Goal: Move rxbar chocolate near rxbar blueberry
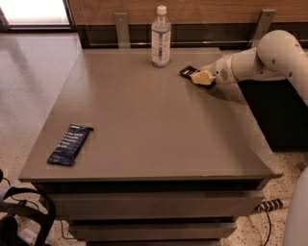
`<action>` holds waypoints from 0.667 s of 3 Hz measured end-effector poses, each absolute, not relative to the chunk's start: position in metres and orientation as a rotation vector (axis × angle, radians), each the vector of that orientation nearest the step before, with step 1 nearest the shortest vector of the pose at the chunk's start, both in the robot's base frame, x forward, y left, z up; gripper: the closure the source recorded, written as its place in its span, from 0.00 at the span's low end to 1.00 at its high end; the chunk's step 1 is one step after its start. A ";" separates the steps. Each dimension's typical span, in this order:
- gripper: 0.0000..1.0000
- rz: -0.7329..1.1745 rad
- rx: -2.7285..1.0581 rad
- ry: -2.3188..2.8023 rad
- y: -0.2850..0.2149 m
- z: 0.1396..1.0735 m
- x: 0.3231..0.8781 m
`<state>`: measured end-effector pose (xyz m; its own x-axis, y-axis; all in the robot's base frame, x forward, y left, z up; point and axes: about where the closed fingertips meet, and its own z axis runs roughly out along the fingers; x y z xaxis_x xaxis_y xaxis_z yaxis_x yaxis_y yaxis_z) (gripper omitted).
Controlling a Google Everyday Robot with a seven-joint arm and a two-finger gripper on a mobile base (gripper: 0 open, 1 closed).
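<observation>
The broad, smooth grey bench is carrying everything. The white, rounded arm is reaching in low from the right, bent at the elbow. A clear plastic bottle with a white cap is standing upright near the far edge. The flat navy rxbar blueberry is lying at the near left corner. The black rxbar chocolate is lying far right, well apart from it, with the gripper overlapping its end. Whether the jaws are gripping it, I cannot tell.

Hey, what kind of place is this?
Probably an office or lab space: grey drawer-fronted table, speckled hard floor, wood-panelled wall. The gripper is at the rxbar chocolate near the table's far right corner.
</observation>
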<state>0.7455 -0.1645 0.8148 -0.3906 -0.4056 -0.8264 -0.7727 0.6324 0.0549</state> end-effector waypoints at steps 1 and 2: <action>1.00 0.510 -0.942 2.007 -0.161 0.824 0.746; 1.00 0.405 -0.994 2.014 -0.163 0.861 0.740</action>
